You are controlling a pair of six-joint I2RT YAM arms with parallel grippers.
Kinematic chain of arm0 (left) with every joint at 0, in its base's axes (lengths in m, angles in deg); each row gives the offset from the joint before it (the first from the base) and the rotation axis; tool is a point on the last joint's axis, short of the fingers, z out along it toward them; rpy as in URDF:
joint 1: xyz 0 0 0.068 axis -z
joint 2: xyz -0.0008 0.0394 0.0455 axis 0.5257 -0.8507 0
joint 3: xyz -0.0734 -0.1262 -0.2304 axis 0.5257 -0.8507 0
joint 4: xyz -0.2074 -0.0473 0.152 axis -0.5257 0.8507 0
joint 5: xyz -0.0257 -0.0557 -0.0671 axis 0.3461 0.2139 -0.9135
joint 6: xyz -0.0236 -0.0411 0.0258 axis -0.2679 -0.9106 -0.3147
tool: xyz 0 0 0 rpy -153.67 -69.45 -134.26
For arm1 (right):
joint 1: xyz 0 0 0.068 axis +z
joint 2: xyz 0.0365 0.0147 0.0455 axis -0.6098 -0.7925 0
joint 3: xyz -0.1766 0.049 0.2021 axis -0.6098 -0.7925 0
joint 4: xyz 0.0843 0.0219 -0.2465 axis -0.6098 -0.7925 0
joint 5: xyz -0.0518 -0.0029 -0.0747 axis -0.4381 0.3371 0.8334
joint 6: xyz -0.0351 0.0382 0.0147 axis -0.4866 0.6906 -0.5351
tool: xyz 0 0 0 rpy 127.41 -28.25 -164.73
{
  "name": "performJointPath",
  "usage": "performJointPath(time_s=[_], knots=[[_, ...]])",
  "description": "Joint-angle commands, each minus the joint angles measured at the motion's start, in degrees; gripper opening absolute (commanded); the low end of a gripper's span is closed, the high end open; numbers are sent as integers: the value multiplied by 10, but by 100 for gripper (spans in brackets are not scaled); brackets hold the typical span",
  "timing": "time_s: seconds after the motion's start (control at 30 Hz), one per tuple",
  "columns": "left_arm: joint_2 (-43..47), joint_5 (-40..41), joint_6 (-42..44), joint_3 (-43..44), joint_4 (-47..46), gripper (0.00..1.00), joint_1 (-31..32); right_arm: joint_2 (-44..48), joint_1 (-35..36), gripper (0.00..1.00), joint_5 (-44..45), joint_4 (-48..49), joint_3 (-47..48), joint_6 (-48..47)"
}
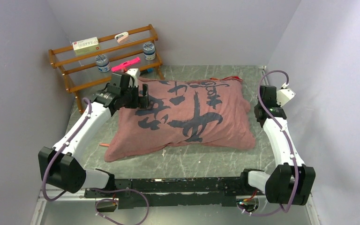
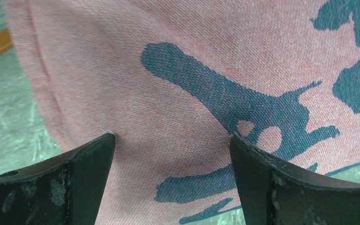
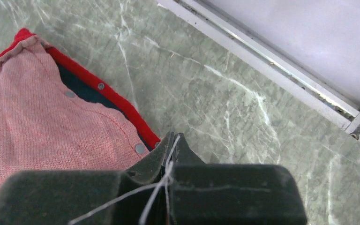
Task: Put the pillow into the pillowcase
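The pillowcase (image 1: 187,115) lies plump on the table, pale pink side out with dark teal shapes. The pillow itself is hidden. My left gripper (image 1: 143,101) hovers over the case's far left corner, open. In the left wrist view it (image 2: 172,138) straddles pink cloth (image 2: 178,70) without pinching it. My right gripper (image 1: 265,91) is off the case's right end, shut. In the right wrist view its tips (image 3: 172,136) meet beside the case's red hem (image 3: 122,101) with snap buttons, holding no cloth. A loose white thread lies across the shut jaws.
A wooden rack (image 1: 70,79) at the back left holds a box, two jars and pink items. A small orange piece (image 1: 104,145) lies by the case's near left corner. A metal rail (image 3: 262,61) borders the table by the right wall.
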Motion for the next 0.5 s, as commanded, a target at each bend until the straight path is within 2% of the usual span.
performJointPath(time_s=[0.0,0.07,0.13,0.17,0.2,0.23,0.3,0.37,0.4,0.47], knots=[[-31,-61,39,-6,-4,97,2,-16,1,0,-32,35,-27,-9],[-42,-56,41,-20,-7,97,2,-20,1,1,-55,31,-26,-9],[-44,-58,39,-39,-22,97,2,-13,1,15,-80,36,-28,-16],[-42,-59,37,-49,-35,94,2,-7,1,20,-86,39,-29,-20],[-41,-54,34,-60,-47,88,2,1,1,23,-89,39,-29,-22],[-41,-51,32,-67,-60,80,2,7,1,26,-89,37,-27,-25],[-44,-41,27,-73,-72,54,2,18,1,29,-97,31,-21,-31],[-48,-30,20,-70,-74,17,2,29,1,31,-115,26,-15,-35],[-48,-26,18,-66,-73,7,2,36,2,33,-123,22,-13,-37],[-43,-13,16,-57,-69,5,3,47,5,35,-134,15,-11,-37]])
